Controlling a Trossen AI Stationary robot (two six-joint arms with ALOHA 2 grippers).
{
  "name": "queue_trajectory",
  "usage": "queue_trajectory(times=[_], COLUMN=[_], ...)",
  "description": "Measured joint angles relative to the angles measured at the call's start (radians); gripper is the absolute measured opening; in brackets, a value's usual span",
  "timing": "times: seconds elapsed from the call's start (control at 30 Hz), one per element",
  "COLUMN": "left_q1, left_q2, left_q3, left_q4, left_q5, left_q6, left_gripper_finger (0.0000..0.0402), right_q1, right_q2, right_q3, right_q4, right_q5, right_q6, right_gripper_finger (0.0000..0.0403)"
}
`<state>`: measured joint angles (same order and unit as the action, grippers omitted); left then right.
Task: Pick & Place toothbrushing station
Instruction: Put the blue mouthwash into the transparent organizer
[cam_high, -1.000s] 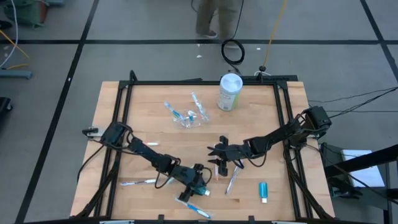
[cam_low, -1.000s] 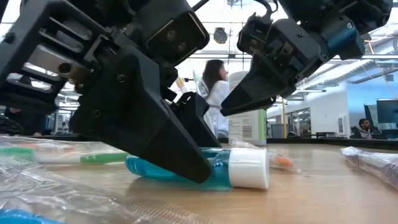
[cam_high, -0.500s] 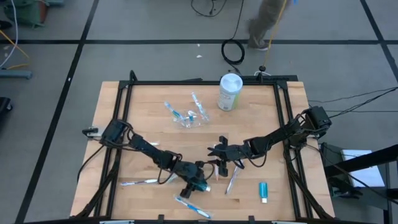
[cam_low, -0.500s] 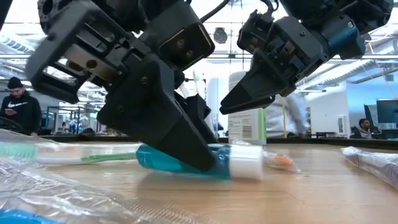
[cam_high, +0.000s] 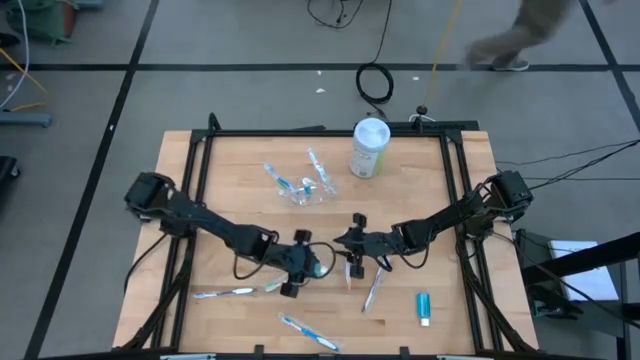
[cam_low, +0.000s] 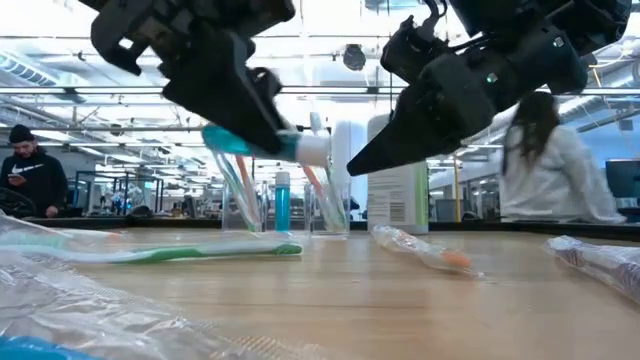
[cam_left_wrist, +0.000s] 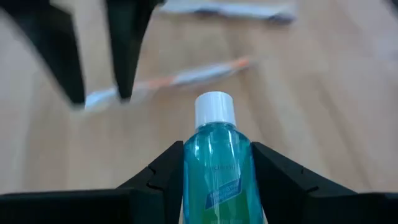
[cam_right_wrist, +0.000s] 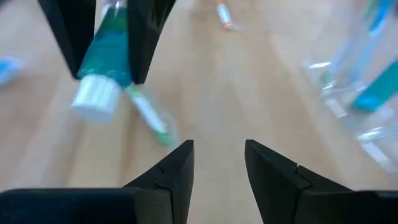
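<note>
A teal bottle (cam_left_wrist: 216, 177) with a white cap (cam_left_wrist: 215, 111) hangs above the table's middle, and my left gripper (cam_high: 305, 265) is shut on it. Just to its right, my right gripper (cam_high: 347, 243) hovers open with nothing between its fingers (cam_right_wrist: 179, 167). The clear cup (cam_high: 305, 192) stands farther back on its base, with toothbrushes and a blue tube sticking up out of it. Loose toothbrushes (cam_high: 372, 292) lie flat on the wood at the near left (cam_high: 235, 292), near middle (cam_high: 310, 333) and under the right gripper. Another blue tube (cam_high: 424, 307) lies at the near right. My left gripper pinches the bottle's body (cam_left_wrist: 211, 186) between its two fingers, one on each flat side. The bottle lies along the fingers, and its capped end (cam_low: 312, 148) sticks out past the fingertips. The fingers slant down from the table's left. The bottle is lifted clear, nearly level.
A white-and-green canister (cam_high: 369, 148) stands at the far edge, right of the cup. Crinkled clear wrappers lie near the low camera (cam_low: 90, 320). The black frame rail (cam_high: 200, 180) runs along the table's sides. A person (cam_low: 555, 160) is in the room behind.
My left gripper has risen from the near middle and gone toward the far edge, tipping less steeply. The teal bottle, which lay on the wood between its fingers, has come up with it and now hangs clear of the table.
</note>
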<state>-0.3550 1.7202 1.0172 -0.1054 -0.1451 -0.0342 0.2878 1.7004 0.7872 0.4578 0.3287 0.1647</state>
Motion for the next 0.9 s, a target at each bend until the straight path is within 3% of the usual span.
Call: queue_trajectory(times=[0.23,0.5,0.67,0.9], left_q1=[-0.008,0.023,0.037,0.055], left_q2=[-0.083,-0.248,-0.392,-0.454], left_q3=[0.0,0.0,0.0,-0.066], left_q4=[-0.191,-0.222,-0.241,-0.111], left_q5=[-0.209,-0.288,-0.356,-0.336], left_q6=[-0.037,0.003,0.041,0.079], left_gripper_finger=[0.017,0.0164,0.0168,0.0169], right_q1=[-0.004,-0.051,-0.069,-0.072], right_q2=[0.0,0.0,0.0,0.0], right_q3=[0.0,0.0,0.0,0.0], right_q4=[0.028,0.181,0.238,0.475], right_q5=[0.04,0.035,0.034,0.033], right_q6=[-0.186,-0.258,-0.263,-0.505], right_gripper_finger=[0.015,0.0196,0.0205,0.0195])
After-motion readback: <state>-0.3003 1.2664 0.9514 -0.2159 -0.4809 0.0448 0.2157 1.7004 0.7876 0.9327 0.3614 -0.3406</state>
